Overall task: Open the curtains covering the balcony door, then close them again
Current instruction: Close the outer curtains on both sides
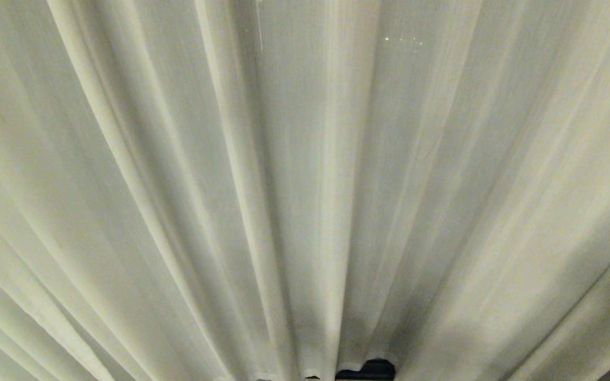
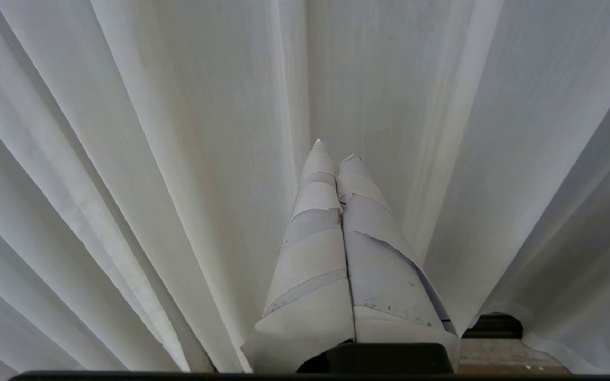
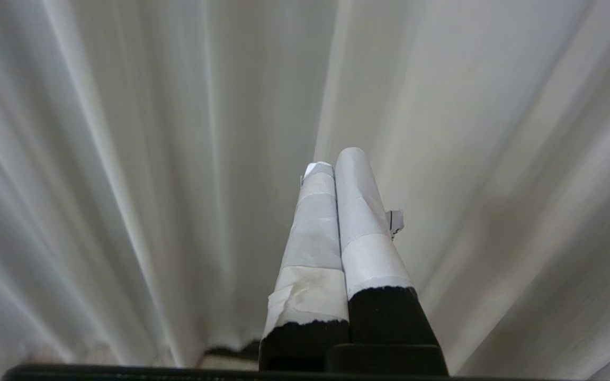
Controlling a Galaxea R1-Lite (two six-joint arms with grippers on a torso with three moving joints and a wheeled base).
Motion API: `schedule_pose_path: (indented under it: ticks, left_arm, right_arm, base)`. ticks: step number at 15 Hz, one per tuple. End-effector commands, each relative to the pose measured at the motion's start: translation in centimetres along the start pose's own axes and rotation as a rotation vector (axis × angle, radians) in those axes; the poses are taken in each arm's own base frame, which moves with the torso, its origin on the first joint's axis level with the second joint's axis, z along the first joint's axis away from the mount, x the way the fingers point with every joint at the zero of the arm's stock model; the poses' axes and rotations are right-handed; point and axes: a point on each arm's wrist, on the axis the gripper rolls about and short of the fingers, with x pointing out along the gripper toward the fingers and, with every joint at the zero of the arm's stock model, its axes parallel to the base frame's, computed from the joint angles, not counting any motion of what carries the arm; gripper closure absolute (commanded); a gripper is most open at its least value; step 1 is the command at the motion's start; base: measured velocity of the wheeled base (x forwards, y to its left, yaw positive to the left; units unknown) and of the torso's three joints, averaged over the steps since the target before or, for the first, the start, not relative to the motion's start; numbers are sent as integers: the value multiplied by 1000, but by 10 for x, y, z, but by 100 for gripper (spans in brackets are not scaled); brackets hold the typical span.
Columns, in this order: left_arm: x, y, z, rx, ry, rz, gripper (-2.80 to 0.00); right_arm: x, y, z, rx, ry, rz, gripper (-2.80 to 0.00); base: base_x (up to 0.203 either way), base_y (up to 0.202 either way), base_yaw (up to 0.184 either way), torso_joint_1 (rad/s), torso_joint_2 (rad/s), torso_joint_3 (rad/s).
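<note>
The cream pleated curtains fill the whole head view, hanging drawn together in long vertical folds, with neither arm in that view. The balcony door is hidden behind them. In the left wrist view my left gripper is shut, its tape-wrapped fingers pressed together and pointing at the curtains, holding nothing. My right gripper is shut too, white-taped fingers together in front of the curtains, with no fabric between them.
A small dark gap shows under the curtain hem at the bottom of the head view. A strip of wooden floor and a dark frame edge show below the hem in the left wrist view.
</note>
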Motion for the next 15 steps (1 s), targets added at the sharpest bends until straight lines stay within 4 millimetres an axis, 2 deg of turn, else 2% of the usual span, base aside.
schedule_pose_path:
  ticks: [1, 2, 4, 8, 11, 15]
  left_arm:
    - [0, 0, 0, 0, -2, 0, 0]
    - [0, 0, 0, 0, -2, 0, 0]
    - [0, 0, 0, 0, -2, 0, 0]
    - [0, 0, 0, 0, -2, 0, 0]
    - [0, 0, 0, 0, -2, 0, 0]
    - [0, 0, 0, 0, -2, 0, 0]
  right_arm:
    - [22, -6, 43, 3, 71, -117, 0]
    - [32, -9, 58, 2, 118, -235, -280]
    - [45, -16, 75, 9, 243, -423, -280]
    - [64, -35, 86, 44, 449, -669, -280]
    - [80, -52, 99, 51, 415, -717, -280]
    - [112, -90, 115, 104, 373, -789, -280]
  base:
    - [0, 0, 0, 0, 0, 0]
    - [0, 0, 0, 0, 0, 0]
    - [0, 0, 0, 0, 0, 0]
    - [0, 0, 0, 0, 0, 0]
    - [0, 0, 0, 0, 0, 0]
    - [0, 0, 0, 0, 0, 0]
